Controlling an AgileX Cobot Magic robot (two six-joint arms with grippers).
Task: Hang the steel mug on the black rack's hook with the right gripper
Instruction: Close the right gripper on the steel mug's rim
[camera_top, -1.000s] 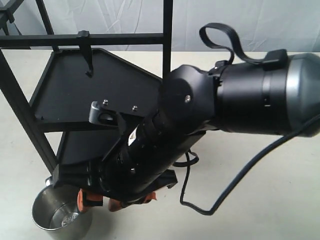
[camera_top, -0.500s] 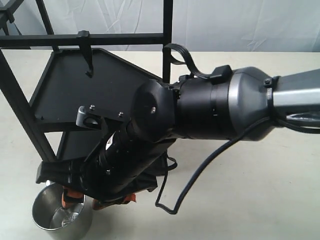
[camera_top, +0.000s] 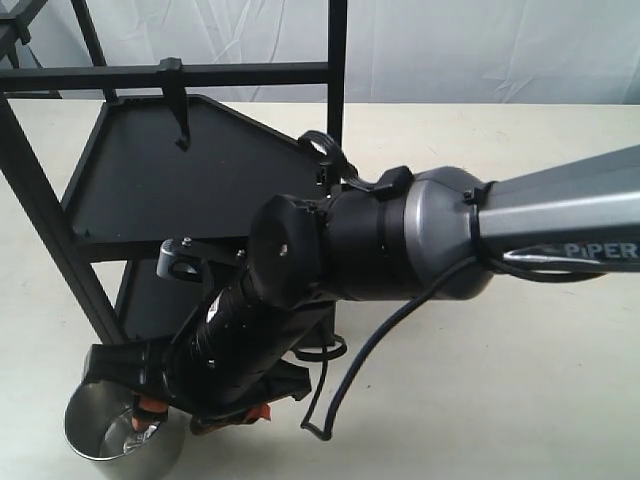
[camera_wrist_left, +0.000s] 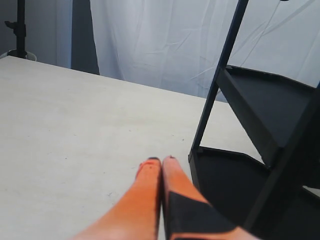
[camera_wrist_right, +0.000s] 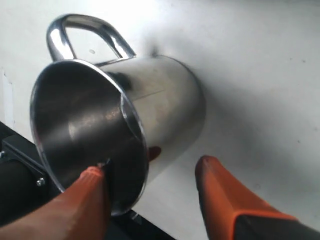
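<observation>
The steel mug (camera_top: 105, 448) stands upright on the table at the front left, by the foot of the black rack (camera_top: 150, 170). The rack's hook (camera_top: 178, 112) hangs from the top bar. My right gripper (camera_top: 195, 415) reaches down at the mug and is open. In the right wrist view one orange finger (camera_wrist_right: 90, 195) sits inside the mug's (camera_wrist_right: 160, 105) mouth and the other finger (camera_wrist_right: 220, 192) is outside, apart from the wall; the gripper (camera_wrist_right: 150, 167) straddles the rim. The loop handle (camera_wrist_right: 82, 30) is on the far side. My left gripper (camera_wrist_left: 161, 161) is shut and empty beside the rack (camera_wrist_left: 260, 100).
The right arm's thick black-and-grey body (camera_top: 400, 240) and its loose cable (camera_top: 335, 400) hide part of the rack's lower shelf. A white curtain (camera_top: 480, 40) hangs behind the table. The rack's base (camera_wrist_right: 15, 170) lies close to the mug.
The right arm has swung left and down. Its gripper has come from beside the mug to over it, one finger now inside the mouth. The mug has not moved.
</observation>
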